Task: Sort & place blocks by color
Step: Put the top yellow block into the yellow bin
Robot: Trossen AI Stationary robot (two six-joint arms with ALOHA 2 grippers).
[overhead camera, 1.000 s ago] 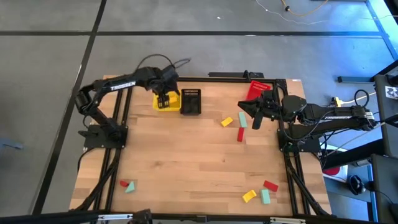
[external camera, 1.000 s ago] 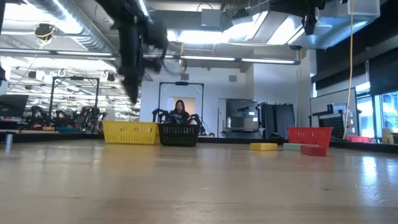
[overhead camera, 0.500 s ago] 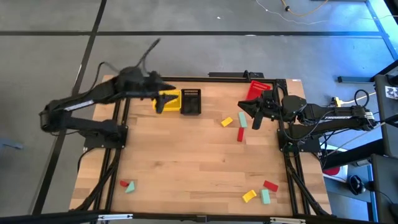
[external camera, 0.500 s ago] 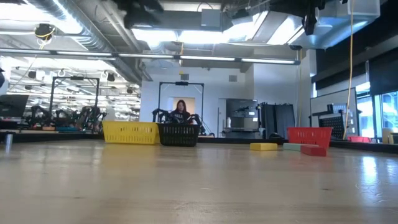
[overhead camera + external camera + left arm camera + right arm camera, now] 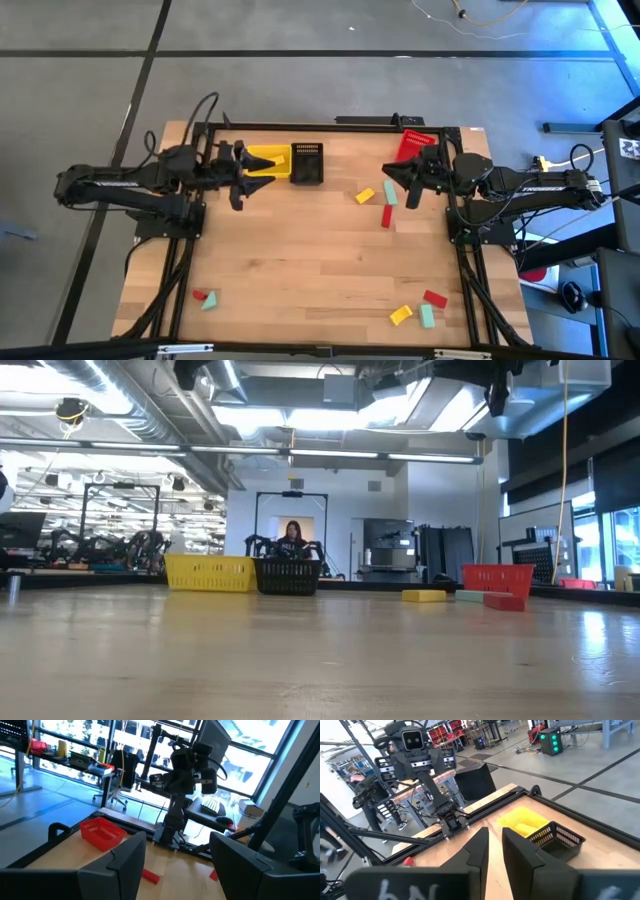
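Along the far edge of the table (image 5: 300, 250) you have three baskets: a yellow basket (image 5: 268, 162) and a black basket (image 5: 307, 164) side by side near the left corner, and a red basket (image 5: 415, 144) near the right corner. Your left gripper (image 5: 237, 178) sits above the table just beside the yellow basket's near left side, fingers spread wide with nothing between them. Your right gripper (image 5: 400, 183) hangs just in front of the red basket, fingers drawn nearly together, a thin gap left, holding nothing. Your blocks lie in three groups out on the wood, with one more yellow block already in the yellow basket. Right of centre, close to the right gripper: a yellow block (image 5: 365, 196), a teal block (image 5: 390, 192) and a red block (image 5: 387, 216), the teal and red nearly touching, the yellow apart. At the near right corner: a red block (image 5: 435, 299), a yellow block (image 5: 401, 315) and a teal block (image 5: 427, 316), close together. At the near left corner: a small red block (image 5: 200, 296) touching or just beside a teal block (image 5: 210, 303). In the low view a person (image 5: 292, 540) shows in the room behind the black basket.
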